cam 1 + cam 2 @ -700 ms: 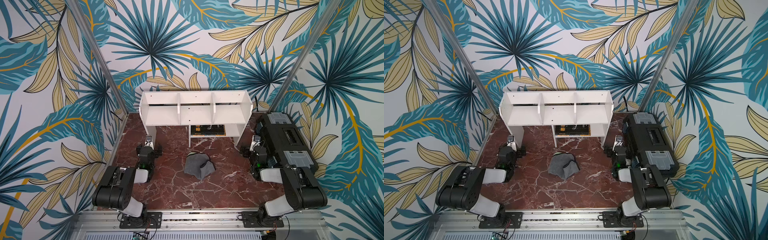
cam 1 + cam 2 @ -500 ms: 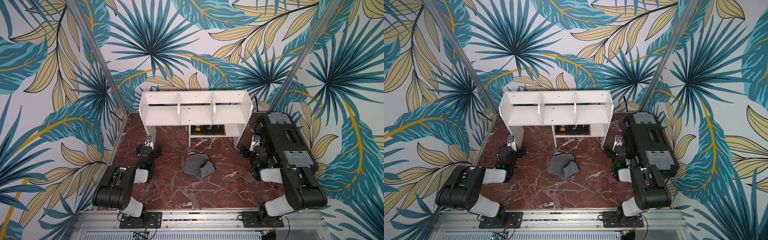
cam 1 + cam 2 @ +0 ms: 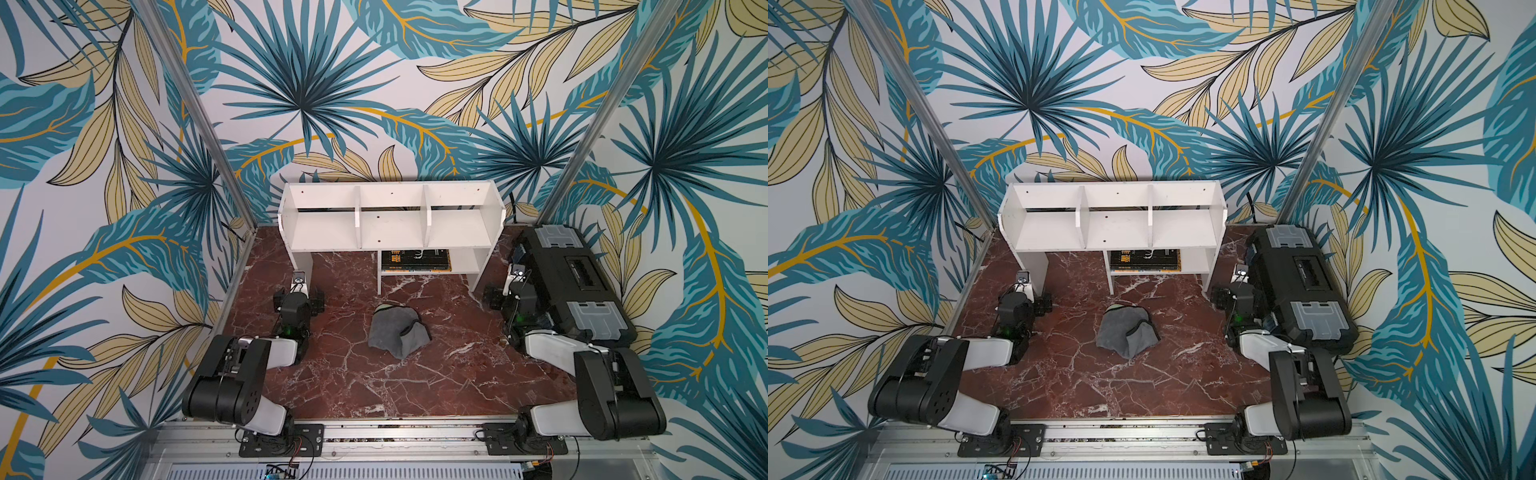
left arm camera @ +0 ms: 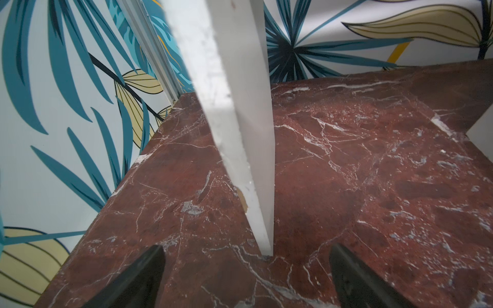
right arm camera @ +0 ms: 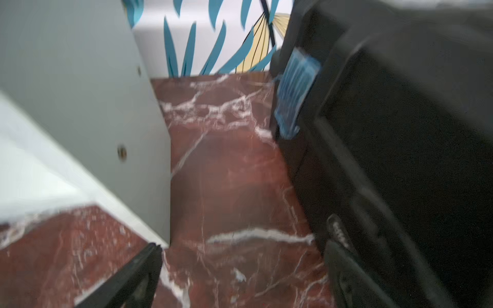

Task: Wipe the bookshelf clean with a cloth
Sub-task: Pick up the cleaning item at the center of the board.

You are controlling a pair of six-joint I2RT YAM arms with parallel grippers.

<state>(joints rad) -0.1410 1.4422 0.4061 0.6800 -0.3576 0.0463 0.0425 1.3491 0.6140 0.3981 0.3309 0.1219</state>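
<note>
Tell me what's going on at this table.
Nothing is being handled yet. The grey cloth lies crumpled on the marble table in front of the white bookshelf, with neither arm touching it. Both arms sit folded low at the sides. The left tool is open and empty by the shelf's left leg. The right tool is open and empty between the shelf's right leg and the black toolbox. Wiping has not begun.

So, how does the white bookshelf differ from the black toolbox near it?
The bookshelf is white and open, with compartments; the toolbox is black with grey lid panels and closed. The bookshelf stands crosswise at the back; the toolbox lies lengthwise at the right side. Both rest on the marble table.
</note>
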